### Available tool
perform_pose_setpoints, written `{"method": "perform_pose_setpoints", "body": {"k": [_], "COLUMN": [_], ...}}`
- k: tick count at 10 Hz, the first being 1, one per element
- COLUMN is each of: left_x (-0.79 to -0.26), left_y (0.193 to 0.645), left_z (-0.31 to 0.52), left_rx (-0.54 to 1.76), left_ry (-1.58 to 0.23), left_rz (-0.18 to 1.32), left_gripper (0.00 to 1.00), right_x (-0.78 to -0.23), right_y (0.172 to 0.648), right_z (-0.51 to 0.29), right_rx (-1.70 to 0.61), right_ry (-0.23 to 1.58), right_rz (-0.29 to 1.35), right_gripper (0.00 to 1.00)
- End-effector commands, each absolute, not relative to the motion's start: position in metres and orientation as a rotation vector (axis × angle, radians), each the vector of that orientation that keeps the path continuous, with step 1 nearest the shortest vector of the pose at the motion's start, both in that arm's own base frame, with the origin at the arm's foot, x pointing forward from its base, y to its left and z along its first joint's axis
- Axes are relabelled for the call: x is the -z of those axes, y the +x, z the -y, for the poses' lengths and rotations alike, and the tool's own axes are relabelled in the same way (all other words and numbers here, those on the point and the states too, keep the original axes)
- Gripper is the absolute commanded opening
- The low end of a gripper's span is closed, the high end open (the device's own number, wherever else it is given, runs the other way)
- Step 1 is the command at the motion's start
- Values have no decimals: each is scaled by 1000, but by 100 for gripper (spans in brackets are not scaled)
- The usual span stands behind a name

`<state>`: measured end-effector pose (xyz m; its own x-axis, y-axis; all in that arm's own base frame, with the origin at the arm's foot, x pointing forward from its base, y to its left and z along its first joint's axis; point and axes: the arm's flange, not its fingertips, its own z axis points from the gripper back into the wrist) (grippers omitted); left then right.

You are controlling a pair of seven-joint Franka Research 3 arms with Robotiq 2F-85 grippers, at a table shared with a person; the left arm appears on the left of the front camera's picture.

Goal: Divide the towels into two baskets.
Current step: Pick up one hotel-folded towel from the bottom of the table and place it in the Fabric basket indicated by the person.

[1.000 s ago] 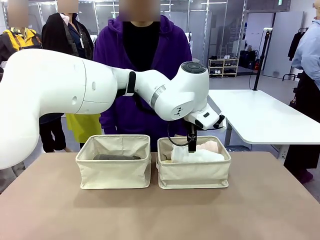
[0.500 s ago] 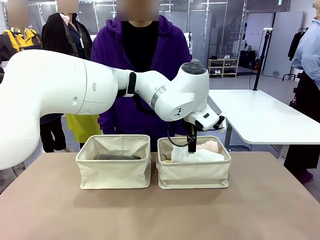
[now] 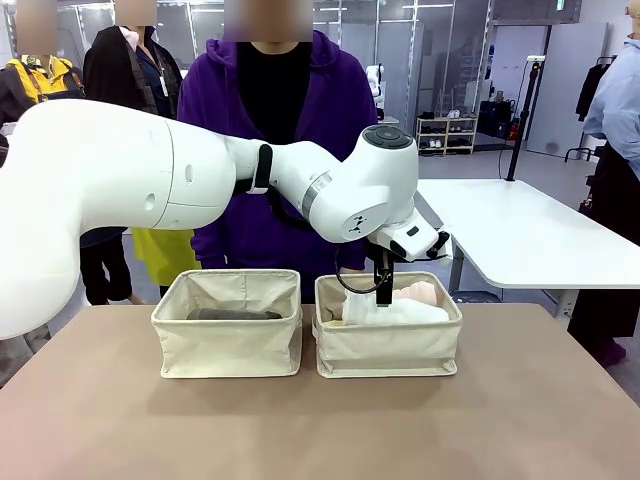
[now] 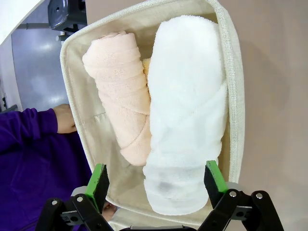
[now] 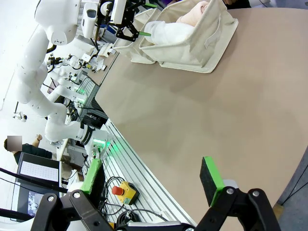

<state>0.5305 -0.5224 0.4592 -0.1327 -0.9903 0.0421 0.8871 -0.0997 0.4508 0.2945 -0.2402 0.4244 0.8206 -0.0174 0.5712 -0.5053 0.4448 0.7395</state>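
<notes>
Two cream baskets stand side by side at the table's far edge. In the left basket [image 3: 228, 345] lies a dark grey towel [image 3: 233, 314]. The right basket [image 3: 388, 350] holds a white towel [image 3: 410, 312] and a pale pink towel [image 3: 418, 292]. My left arm reaches across the middle, and my left gripper [image 3: 383, 293] hangs open over the right basket. In the left wrist view my left gripper [image 4: 156, 178] straddles the near end of the white towel [image 4: 187, 96], the pink towel [image 4: 120, 86] beside it and a sliver of yellow towel [image 4: 146, 67] between them. My right gripper [image 5: 151, 178] is open, holding nothing.
A person in a purple hoodie [image 3: 280, 150] stands close behind the baskets, one hand [image 4: 65, 120] near the right basket's far rim. Bare tan tabletop [image 3: 320, 430] spreads in front of the baskets. Another white table [image 3: 530, 240] stands at the back right.
</notes>
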Motion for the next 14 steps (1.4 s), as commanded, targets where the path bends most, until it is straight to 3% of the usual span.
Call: {"method": "perform_pose_setpoints", "body": {"k": [1,3,4,8,10,14], "left_x": [-459,-498,-516,-553,-563,-538], "left_y": [531,526,522,453,404,310], "left_z": [522,480,455,327,240,76], "left_rx": [1659,1430,1332,966,785,407], "left_ry": [313,88,91,-436,-614,-733], "left_rz": [428,439,423,381,496,642], "left_gripper": [100,100,100,100,100,100], "right_x": [-428,-428,-428,-428,-428,-428], "right_y": [292,292,292,292,292,292], "right_z": [238,238,238,238,238,238], "right_rx": [-306,-306,-306,-306,-306,-306], "right_ry": [1091,1091,1091,1091,1091,1091], "right_rz": [560,560,560,560,560,560], "right_gripper": [100,100,100,100,100,100]}}
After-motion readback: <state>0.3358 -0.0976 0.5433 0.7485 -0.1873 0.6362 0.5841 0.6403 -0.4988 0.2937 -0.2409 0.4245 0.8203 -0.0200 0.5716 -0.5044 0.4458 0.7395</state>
